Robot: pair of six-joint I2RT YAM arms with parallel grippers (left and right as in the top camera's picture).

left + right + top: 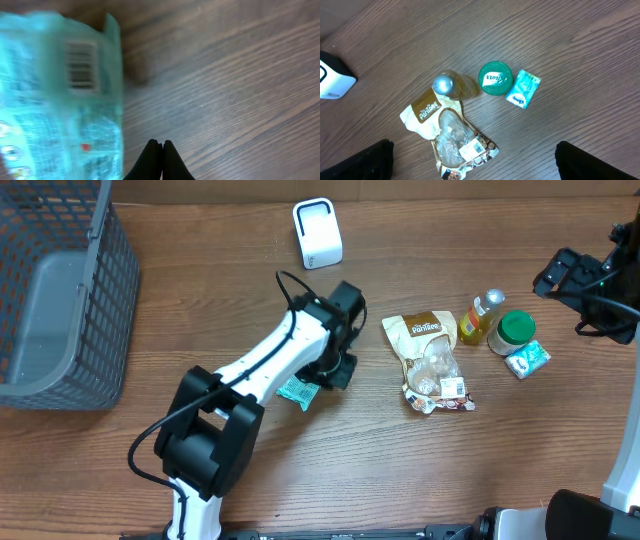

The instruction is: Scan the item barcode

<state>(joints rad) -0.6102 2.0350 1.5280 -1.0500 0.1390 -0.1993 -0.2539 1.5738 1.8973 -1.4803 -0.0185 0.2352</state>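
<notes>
A teal packet (60,100) lies on the wooden table, its barcode (80,65) facing up in the left wrist view. My left gripper (161,145) is shut with nothing in it, its tips pressed together just right of the packet's edge. From overhead the packet (297,392) pokes out from under the left gripper (335,367). The white scanner (317,233) stands at the back of the table. My right gripper (474,146) is open and held high over the right-hand items.
A tan snack bag (432,358), a small oil bottle (481,317), a green-lidded jar (514,330) and a second teal packet (527,358) sit at the right. A grey mesh basket (60,290) fills the far left.
</notes>
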